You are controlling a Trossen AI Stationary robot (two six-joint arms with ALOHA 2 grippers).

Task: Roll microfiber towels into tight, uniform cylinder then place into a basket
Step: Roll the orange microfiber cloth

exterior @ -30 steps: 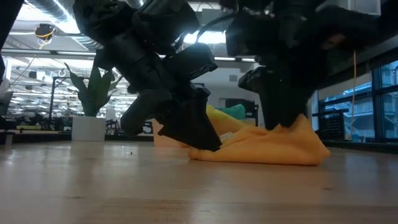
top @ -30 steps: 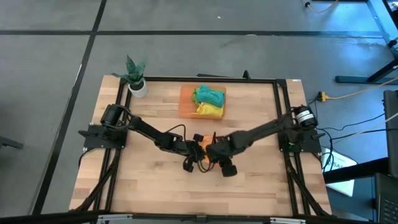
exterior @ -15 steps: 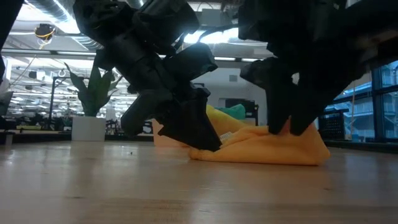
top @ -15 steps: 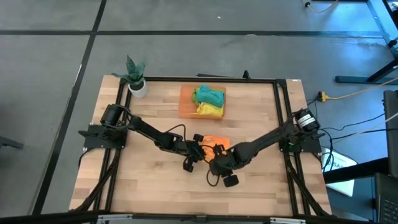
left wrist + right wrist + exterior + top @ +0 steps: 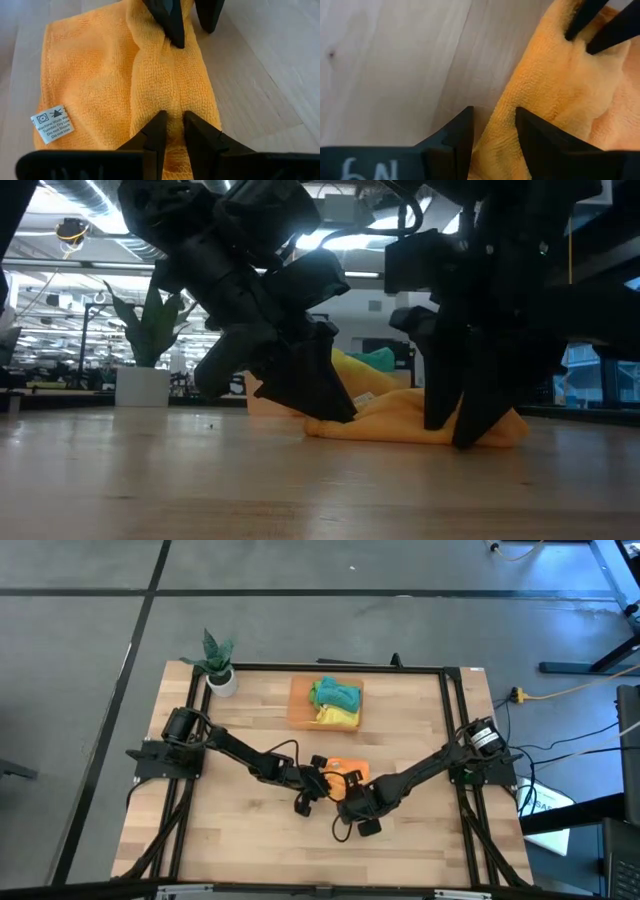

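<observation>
At frame centre of the high view, the left gripper (image 5: 170, 125) pinches a ridge of the orange microfiber towel (image 5: 100, 85), anchoring it. The right gripper (image 5: 492, 130), fingers parted, straddles the same ridge further along, apparently to start rolling.

table (image 5: 240, 830): wood | on it: orange towel (image 5: 349, 769), basket (image 5: 302, 705), plant pot (image 5: 222, 682)

nubbly orange cloth (image 5: 165, 80), pale wood table (image 5: 260, 75)
</observation>
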